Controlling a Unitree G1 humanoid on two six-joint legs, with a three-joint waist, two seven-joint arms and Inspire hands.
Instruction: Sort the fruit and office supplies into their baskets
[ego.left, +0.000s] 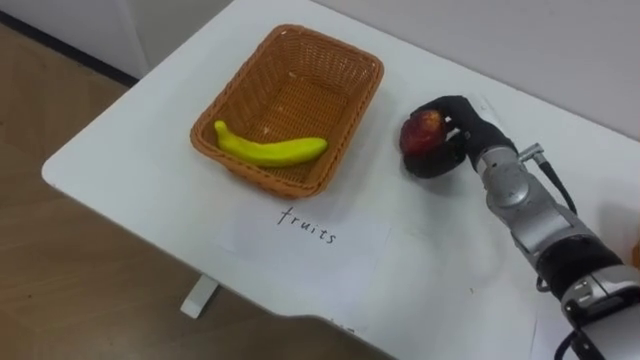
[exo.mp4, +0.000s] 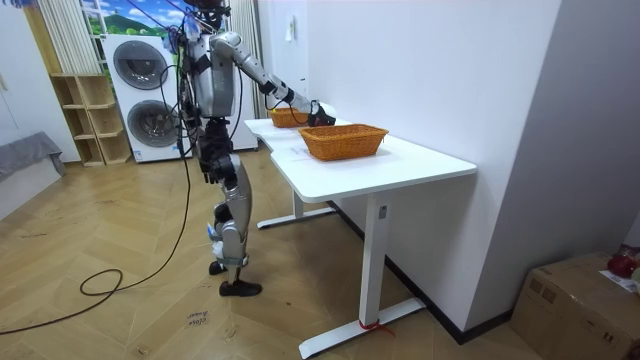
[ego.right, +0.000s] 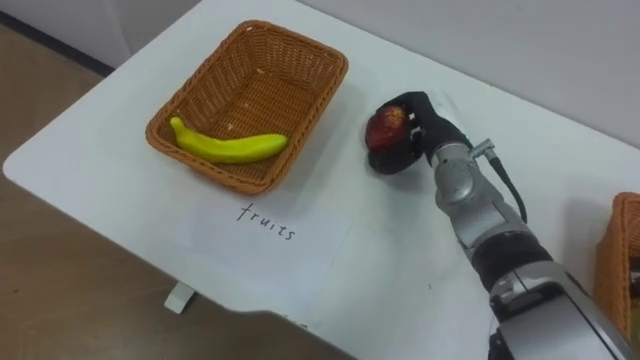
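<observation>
The right hand (ego.left: 468, 135) had its fingers curled round a red apple (ego.left: 422, 130), just right of the basket (ego.left: 290, 100). A banana (ego.left: 270, 151) lay inside that basket on the white surface (ego.left: 130, 150).

Woven wicker basket (ego.left: 345, 110), smooth matt white table (ego.left: 130, 150), glossy yellow banana (ego.left: 270, 150), shiny red apple (ego.left: 424, 128), probably paper label (ego.left: 310, 228).

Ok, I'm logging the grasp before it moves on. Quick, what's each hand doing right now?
Right hand: shut on the red apple.
Left hand: cannot be told.
</observation>
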